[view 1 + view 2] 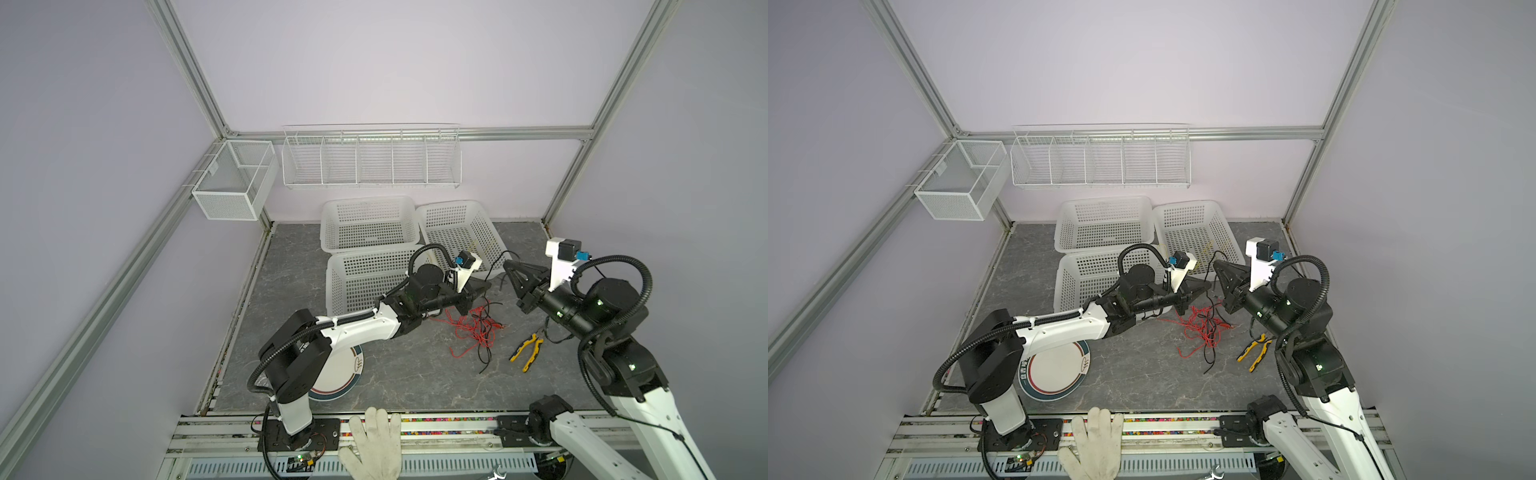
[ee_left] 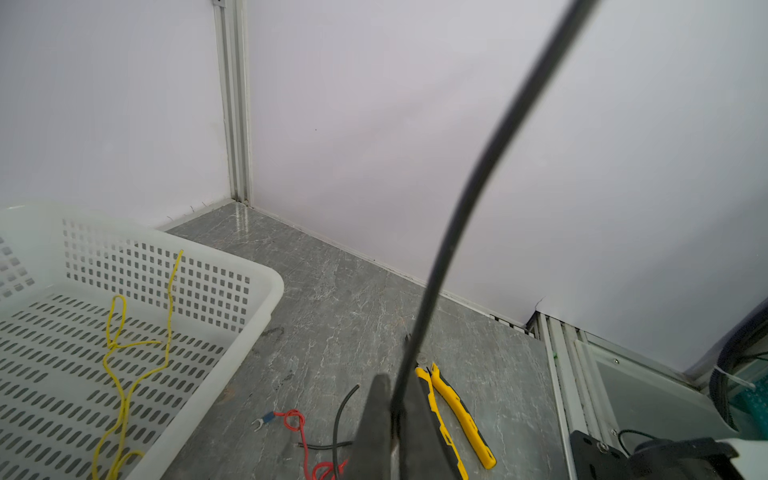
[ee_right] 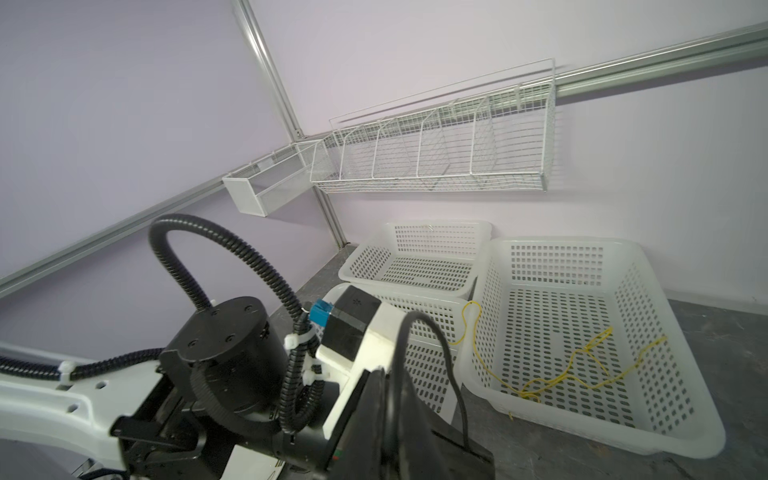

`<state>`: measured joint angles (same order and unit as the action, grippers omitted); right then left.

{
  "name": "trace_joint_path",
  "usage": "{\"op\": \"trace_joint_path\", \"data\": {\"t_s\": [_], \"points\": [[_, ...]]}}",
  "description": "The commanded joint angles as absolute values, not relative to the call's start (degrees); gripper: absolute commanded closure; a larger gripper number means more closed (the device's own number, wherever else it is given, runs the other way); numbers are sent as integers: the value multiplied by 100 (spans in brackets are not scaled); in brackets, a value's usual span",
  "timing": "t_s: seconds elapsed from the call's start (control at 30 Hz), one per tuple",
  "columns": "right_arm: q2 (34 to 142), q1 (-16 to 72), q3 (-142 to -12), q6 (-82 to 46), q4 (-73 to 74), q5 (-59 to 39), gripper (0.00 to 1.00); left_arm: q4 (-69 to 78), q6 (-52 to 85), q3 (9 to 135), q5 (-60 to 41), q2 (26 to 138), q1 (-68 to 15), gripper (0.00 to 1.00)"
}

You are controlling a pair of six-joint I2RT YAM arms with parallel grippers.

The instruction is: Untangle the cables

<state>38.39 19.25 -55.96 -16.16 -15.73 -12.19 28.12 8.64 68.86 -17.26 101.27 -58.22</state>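
Observation:
A tangle of red and black cables (image 1: 473, 328) (image 1: 1200, 328) lies on the grey floor between the arms. One black cable (image 1: 496, 262) (image 2: 457, 216) (image 3: 440, 332) rises from it and spans the short gap between both grippers. My left gripper (image 1: 486, 286) (image 1: 1206, 286) (image 2: 392, 386) is shut on this black cable just above the tangle. My right gripper (image 1: 508, 265) (image 1: 1217, 264) (image 3: 386, 374) pinches the same cable a little higher, jaws nearly together. A yellow cable (image 2: 120, 374) (image 3: 573, 365) lies apart inside the back right basket (image 1: 457, 212).
Yellow-handled pliers (image 1: 527, 348) (image 2: 461, 419) lie right of the tangle. Two more white baskets (image 1: 370, 208) (image 1: 345, 286) stand behind the left arm. A plate (image 1: 340, 382) sits under that arm. A white glove (image 1: 374, 440) rests on the front rail.

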Motion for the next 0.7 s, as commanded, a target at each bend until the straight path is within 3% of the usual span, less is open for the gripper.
{"op": "trace_joint_path", "data": {"t_s": [0.0,0.1,0.23,0.33,0.47,0.67], "points": [[3769,1935,-5344,-1488,-1910,-381,78,2675,792,7194,-1339,9841,-5845,100],[3753,1943,-5105,-1503,-2101,-5,69,2422,740,7363,-1187,9658,-5845,100],[3814,1938,-4696,-1511,-2248,184,43,2276,719,7593,-1275,9464,-5845,100],[3912,1948,-4408,-1563,-2188,137,33,2229,754,7762,-1328,9363,-5845,100],[4046,1938,-3966,-1697,-1842,198,25,2197,862,7965,-1452,9294,-5849,100],[4399,1949,-3419,-2001,-805,133,25,2178,1171,8127,-1737,9286,-5845,100]]}}
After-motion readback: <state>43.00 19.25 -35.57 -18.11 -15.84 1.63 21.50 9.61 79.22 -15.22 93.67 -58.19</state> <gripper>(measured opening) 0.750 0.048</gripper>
